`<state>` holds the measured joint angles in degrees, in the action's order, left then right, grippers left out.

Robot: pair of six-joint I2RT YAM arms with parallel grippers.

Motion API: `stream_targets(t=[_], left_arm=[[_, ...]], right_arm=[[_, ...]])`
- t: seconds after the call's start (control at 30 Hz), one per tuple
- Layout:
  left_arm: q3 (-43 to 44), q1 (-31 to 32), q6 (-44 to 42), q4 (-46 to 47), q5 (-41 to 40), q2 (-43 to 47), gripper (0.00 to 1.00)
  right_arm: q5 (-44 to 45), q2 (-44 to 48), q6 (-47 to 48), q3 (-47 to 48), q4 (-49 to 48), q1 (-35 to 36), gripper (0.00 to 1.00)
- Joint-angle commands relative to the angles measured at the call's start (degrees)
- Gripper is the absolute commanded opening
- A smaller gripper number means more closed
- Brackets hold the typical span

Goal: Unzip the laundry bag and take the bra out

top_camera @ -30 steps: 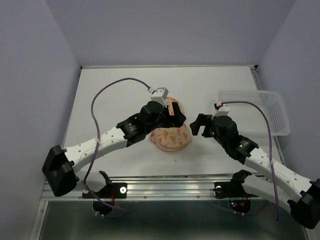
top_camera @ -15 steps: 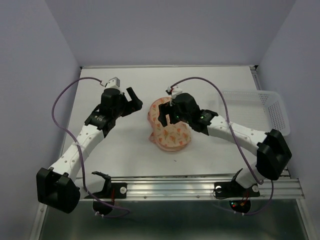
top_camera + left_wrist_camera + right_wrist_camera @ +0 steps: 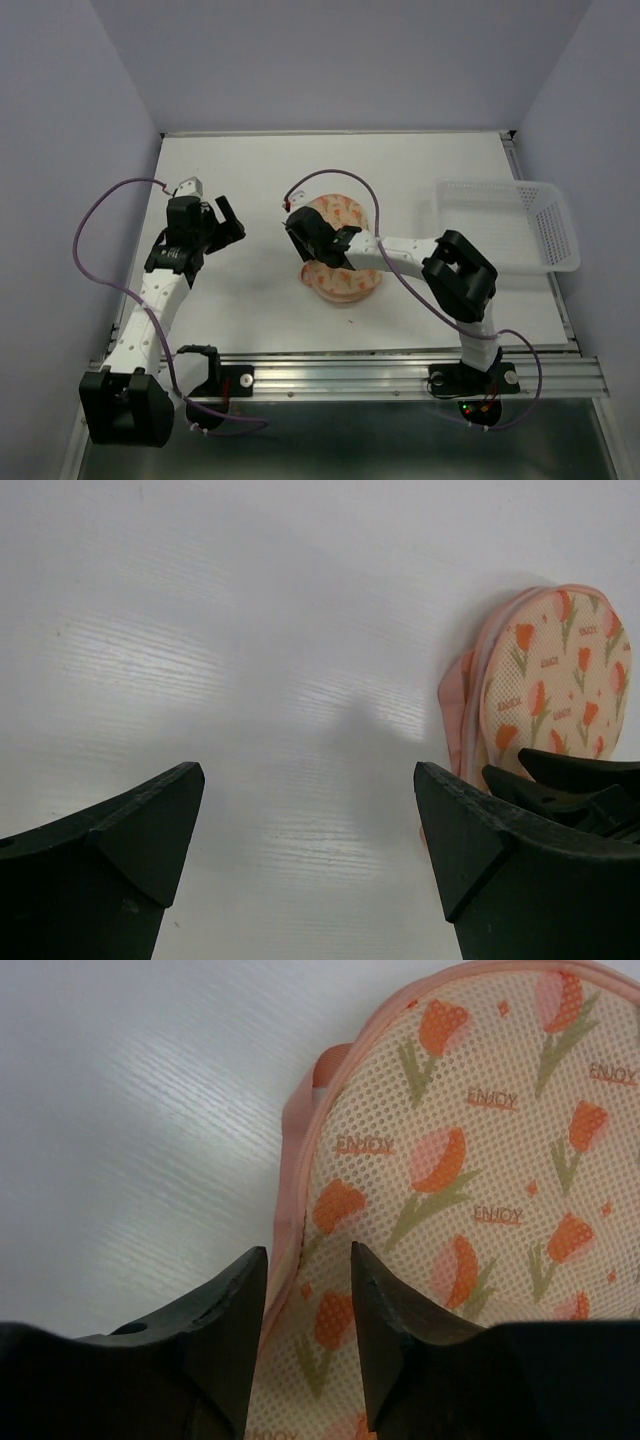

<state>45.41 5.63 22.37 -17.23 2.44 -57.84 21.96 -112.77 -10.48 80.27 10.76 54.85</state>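
While the R claw (image 3: 308, 1255) stands w/ jaws half-shut, a narrow gap btwn them, it sits right at the pink zip edge (image 3: 300, 1150) of the laundry bag (image 3: 470, 1180), on the bag's side toward the table's left edge. Can't tell if the pads pinch the seam or just bracket it. Zip pull not made out; a darker tab shows further along the edge, maybe that, unsure.

Bag lies flat approx. mid-table (image 3: 250, 160), one lobe toward the far edge, one toward the near edge, tulip-print mesh up. No opening seen. Bra not visible anywhere, prob. inside.

L claw (image 3: 308, 775): jaws wide apart, holding nothing, over bare table btwn bag and left edge, apart from the bag. Clear basket (image 3: 510, 225) sits at the right edge.

Handling (judgement): bag is light, soft mesh, and will likely bunch and slide on the smooth top if tugged one-handed. Best to pinch fabric near the zip's end w/ one claw and take the pull w/ the other. Pull is small & thin, so it needs a fingertip grip. Bra is prob. padded & floppy: take it by an edge once the opening is wide.
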Motion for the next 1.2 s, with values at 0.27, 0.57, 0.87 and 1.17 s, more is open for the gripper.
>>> stream_targets(t=[0.27,0.57,0.87,1.17], left_arm=[[-1.37,-5.19,-2.95,2.47,5.47,3.18,0.99],[-1.81,-5.19,-2.86,2.82,5.82,3.62,0.99],[-1.99,-5.19,-2.86,3.08,6.26,3.35,0.99],[-2.25,-5.19,-2.95,3.35,7.67,2.47,0.99]], right_arm=[[7.4,-5.09,0.29,5.95,0.92,1.22,0.19],[-2.42,0.52,-0.5,10.08,1.28,3.07,0.01],[-3.85,10.9,-2.7,8.95,1.36,-0.26,0.01],[-17.9,17.94,-5.61,-5.37,-2.24,-20.1,0.01]])
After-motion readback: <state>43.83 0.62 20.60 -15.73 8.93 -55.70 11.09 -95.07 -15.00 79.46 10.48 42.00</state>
